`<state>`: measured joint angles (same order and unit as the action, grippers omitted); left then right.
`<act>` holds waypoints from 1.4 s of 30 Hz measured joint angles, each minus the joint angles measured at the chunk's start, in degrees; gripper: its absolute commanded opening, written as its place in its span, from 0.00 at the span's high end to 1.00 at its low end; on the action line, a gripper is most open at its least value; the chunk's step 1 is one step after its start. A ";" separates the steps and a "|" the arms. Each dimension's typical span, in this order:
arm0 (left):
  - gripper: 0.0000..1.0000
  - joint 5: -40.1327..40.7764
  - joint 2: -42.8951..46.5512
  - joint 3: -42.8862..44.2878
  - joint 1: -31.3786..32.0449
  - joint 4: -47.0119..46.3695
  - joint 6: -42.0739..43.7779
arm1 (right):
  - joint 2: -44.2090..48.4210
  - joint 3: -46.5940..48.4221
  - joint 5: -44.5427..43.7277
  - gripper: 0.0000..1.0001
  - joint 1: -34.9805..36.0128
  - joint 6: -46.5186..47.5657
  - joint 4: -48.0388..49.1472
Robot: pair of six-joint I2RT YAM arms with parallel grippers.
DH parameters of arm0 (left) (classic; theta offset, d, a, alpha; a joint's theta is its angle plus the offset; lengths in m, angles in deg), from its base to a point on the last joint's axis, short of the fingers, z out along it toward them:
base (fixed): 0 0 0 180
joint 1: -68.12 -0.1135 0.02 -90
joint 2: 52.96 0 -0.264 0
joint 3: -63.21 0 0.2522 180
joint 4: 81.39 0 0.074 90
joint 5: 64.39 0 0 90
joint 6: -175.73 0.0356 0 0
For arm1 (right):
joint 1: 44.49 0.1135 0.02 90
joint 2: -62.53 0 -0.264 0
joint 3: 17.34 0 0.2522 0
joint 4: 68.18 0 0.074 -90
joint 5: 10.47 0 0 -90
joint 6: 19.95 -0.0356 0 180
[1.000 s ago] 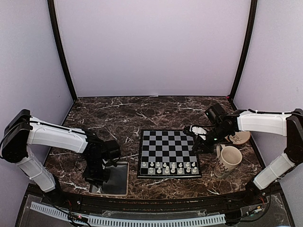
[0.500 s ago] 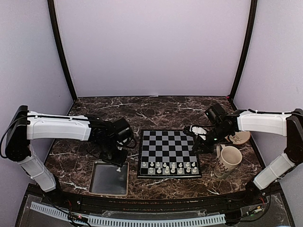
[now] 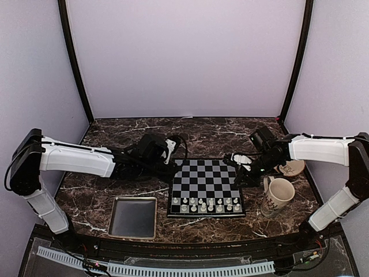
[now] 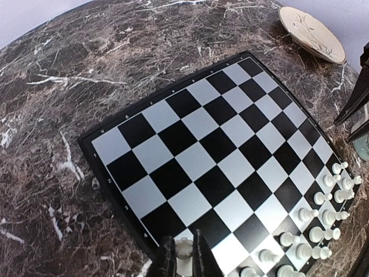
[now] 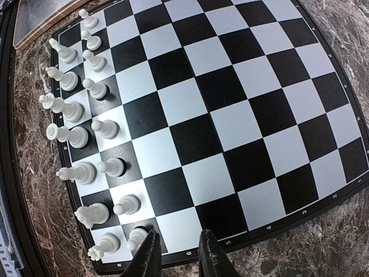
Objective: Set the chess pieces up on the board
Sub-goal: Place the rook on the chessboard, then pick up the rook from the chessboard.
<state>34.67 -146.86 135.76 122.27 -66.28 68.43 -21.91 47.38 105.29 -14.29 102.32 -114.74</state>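
You have a cream mug (image 3: 278, 195) with a dark motif standing upright on the dark marble table (image 3: 144, 135), right side of the top view; just behind it lies a pale saucer (image 3: 291, 168); a silver-rimmed tray (image 3: 133, 217) sits front left.

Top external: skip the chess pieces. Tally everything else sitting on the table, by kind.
chessboard: 1
metal tray: 1
mug: 1
saucer: 1
Total: 4
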 measured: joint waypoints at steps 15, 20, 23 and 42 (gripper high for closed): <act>0.90 0.20 -8.52 -8.26 -0.28 -25.53 6.27 | -1.66 -0.02 -1.14 0.76 -0.26 0.00 0.07; 0.88 0.52 -10.10 -7.67 -0.28 -25.42 6.32 | -1.92 -0.02 -1.66 0.76 -0.46 0.02 0.13; 0.83 0.63 -10.67 -7.08 -0.28 -24.83 6.32 | -2.10 -0.02 -2.01 0.76 -0.57 0.02 0.20; 0.66 -3.08 -8.31 8.66 -1.18 1.99 6.12 | -2.12 -0.02 -2.84 0.76 -0.63 0.04 0.22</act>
<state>31.58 -155.17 144.41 121.09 -64.29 74.55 -24.03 47.36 102.44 -14.93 102.36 -114.52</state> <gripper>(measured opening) 0.343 0.239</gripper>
